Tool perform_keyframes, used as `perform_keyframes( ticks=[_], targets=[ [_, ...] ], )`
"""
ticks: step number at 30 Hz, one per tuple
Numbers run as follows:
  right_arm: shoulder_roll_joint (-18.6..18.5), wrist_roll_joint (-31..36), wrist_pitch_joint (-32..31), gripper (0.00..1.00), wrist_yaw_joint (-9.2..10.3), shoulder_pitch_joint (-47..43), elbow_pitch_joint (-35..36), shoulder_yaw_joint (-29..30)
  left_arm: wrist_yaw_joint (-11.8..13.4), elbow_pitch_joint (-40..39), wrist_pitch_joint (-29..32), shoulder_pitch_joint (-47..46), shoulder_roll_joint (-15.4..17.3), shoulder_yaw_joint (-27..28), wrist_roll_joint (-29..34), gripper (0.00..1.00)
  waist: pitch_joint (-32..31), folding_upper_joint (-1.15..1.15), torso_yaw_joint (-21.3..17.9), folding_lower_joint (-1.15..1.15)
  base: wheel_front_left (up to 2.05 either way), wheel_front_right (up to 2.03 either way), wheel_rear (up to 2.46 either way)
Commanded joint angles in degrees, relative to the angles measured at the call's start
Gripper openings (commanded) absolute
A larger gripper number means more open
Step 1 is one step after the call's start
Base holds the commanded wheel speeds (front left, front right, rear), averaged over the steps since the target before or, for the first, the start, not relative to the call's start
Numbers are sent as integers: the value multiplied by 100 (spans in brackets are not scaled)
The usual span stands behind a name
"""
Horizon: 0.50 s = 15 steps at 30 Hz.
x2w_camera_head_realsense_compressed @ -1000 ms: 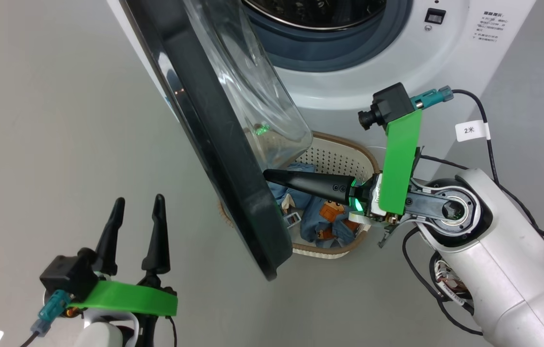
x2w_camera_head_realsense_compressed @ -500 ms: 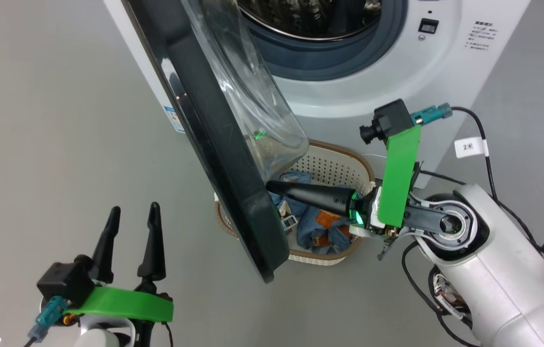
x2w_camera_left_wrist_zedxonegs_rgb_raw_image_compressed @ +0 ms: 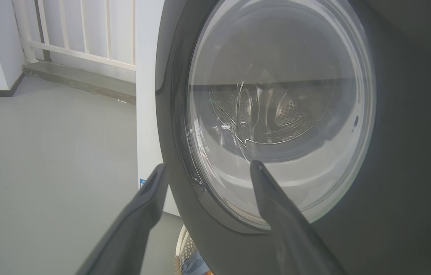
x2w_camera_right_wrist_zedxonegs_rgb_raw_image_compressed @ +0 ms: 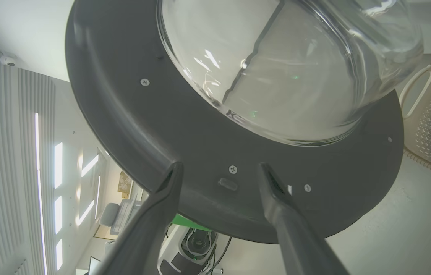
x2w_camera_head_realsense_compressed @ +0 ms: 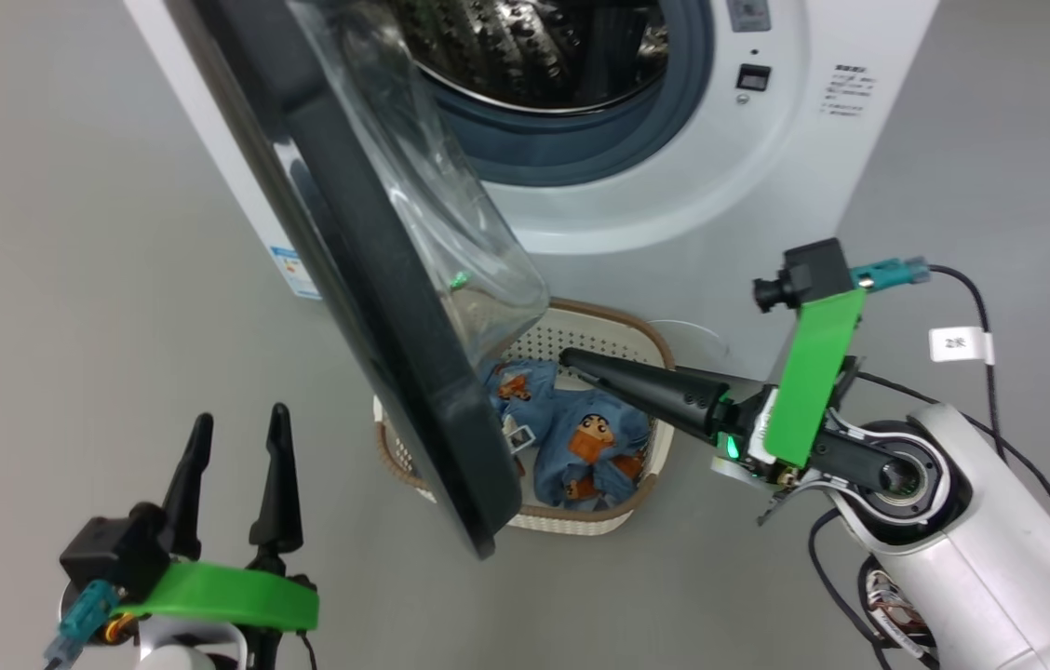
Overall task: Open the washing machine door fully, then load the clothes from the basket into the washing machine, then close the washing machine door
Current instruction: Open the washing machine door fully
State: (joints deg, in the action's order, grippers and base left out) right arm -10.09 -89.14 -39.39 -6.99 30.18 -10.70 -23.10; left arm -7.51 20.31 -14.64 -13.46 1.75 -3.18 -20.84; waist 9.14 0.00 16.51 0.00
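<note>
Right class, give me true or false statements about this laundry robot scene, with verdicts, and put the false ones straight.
1. The washing machine door stands open. True.
2. The clothes lie inside the drum. False: they lie in the basket.
3. The right claw grips a piece of clothing. False: its fingers stand apart and hold nothing.
4. The left claw is open and empty. True.
5. The basket stands on top of the washing machine. False: it stands on the floor in front of it.
</note>
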Motion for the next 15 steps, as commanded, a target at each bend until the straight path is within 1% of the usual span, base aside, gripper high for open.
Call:
perform_keyframes(
  ticks=[1, 9, 15],
  targets=[
    [6, 59, 70, 100, -50, -43, 184, 20, 2, -102, -36, 39, 133, 204, 82, 100, -73, 0, -91, 0, 0, 0, 0],
    [-218, 152, 595, 100, -50, -283, 247, 175, 2, -108, -36, 193, 203, 366, 120, 100, -201, 0, -351, 0, 0, 0, 0],
    [-457, 195, 979, 100, -50, -561, 333, 248, 2, -126, -36, 282, 277, 479, 118, 100, -272, 0, -516, 0, 0, 0, 0]
  ],
)
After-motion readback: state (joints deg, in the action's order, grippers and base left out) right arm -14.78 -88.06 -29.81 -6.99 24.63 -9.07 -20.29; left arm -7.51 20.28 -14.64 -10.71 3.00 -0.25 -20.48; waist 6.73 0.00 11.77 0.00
